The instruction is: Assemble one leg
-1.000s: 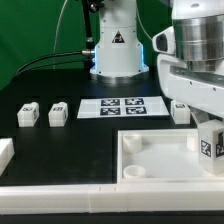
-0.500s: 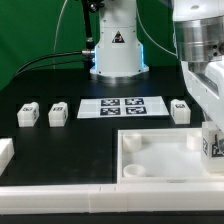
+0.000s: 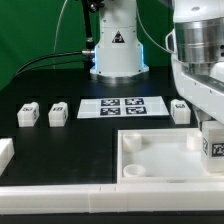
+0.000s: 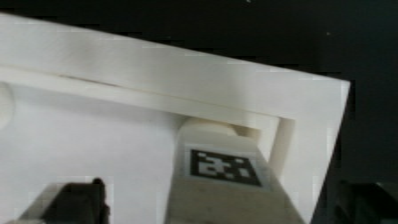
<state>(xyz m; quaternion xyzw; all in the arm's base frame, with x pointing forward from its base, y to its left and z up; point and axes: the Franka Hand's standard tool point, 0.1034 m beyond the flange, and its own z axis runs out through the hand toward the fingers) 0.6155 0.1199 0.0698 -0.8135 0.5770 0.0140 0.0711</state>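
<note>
Wrist view puts the leg right in a recessed corner of the square panel, tag face up toward the lens and its far end tucked against the raised rim. From the exterior view that is the panel's near corner on the exterior view's right, with the gripper directly above it. I can make out one dark finger off to the side of the leg with a strip of white panel between them; the other finger is faint against the black table, but the gripper is open and the leg is free.

To my eye the step is seating and fastening this leg in its corner. It looks slightly off square to the rim, so I'd want it upright and centred in the recess first, then pressed down gently, watching that it doesn't wedge against the wall. Three other legs lie well clear, by the marker board.
</note>
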